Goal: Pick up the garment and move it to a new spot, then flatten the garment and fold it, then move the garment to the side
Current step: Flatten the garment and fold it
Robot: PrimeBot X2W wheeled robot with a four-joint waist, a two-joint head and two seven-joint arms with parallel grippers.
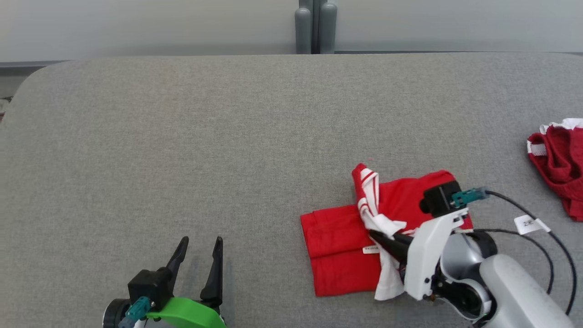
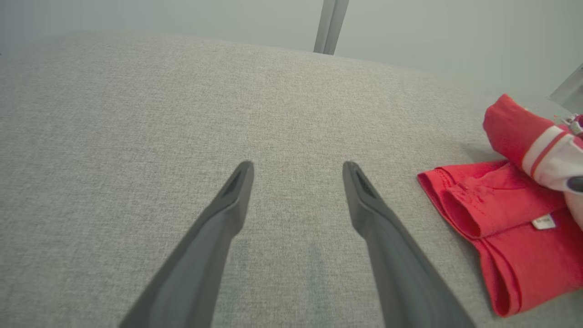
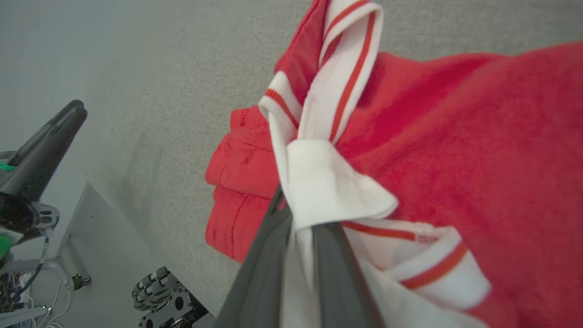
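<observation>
Two garments on one grey table (image 1: 182, 136): one folded red garment (image 1: 339, 248) with white striped trim, one darker red garment (image 1: 558, 166). Two grippers, left gripper (image 1: 200, 248) and right gripper (image 1: 374, 235), two dark fingers (image 1: 215, 266) each.

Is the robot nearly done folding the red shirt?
Partly. The red garment lies folded into a rough block on the table. The right pincer is shut on its white striped trim, bunched on top. The left pincer is open, off the cloth. Tidying that and moving it aside remain.

Before us, a grey fabric-covered counter (image 1: 182, 136) carries a folded red white-trimmed garment (image 1: 337, 246) and, far right, a crumpled dark-red cloth (image 1: 558, 159).
</observation>
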